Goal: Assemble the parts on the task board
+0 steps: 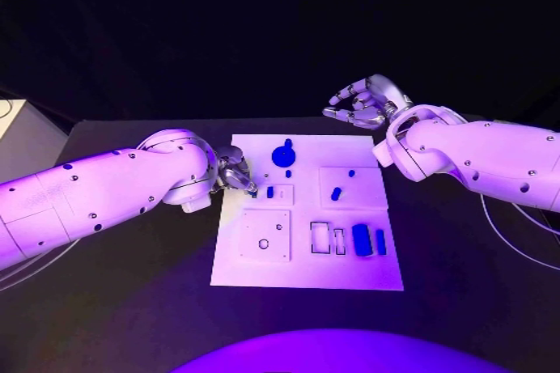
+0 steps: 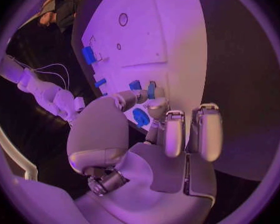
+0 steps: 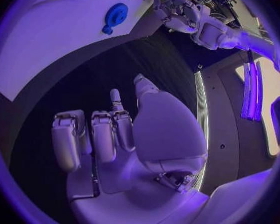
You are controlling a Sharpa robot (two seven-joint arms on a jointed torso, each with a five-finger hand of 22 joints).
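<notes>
The white task board (image 1: 309,264) lies mid-table. On it are a round blue part (image 1: 284,155), small blue pieces (image 1: 269,192) (image 1: 336,193) and two blue bars (image 1: 369,240). My left hand (image 1: 235,175) hovers at the board's left edge. Its thumb and a fingertip (image 2: 156,104) hold a small upright blue piece (image 2: 151,90) between them. My right hand (image 1: 366,101) is raised beyond the board's far right corner, loosely curled and holding nothing. The right wrist view shows the round part (image 3: 115,16) and the left hand (image 3: 177,12) beyond my right hand (image 3: 115,134).
The board carries a square plate with a round hole (image 1: 265,235) (image 2: 123,19) and narrow rectangular slots (image 1: 321,236). Black table (image 1: 129,308) surrounds the board. A pale box edge (image 1: 18,130) stands at the far left.
</notes>
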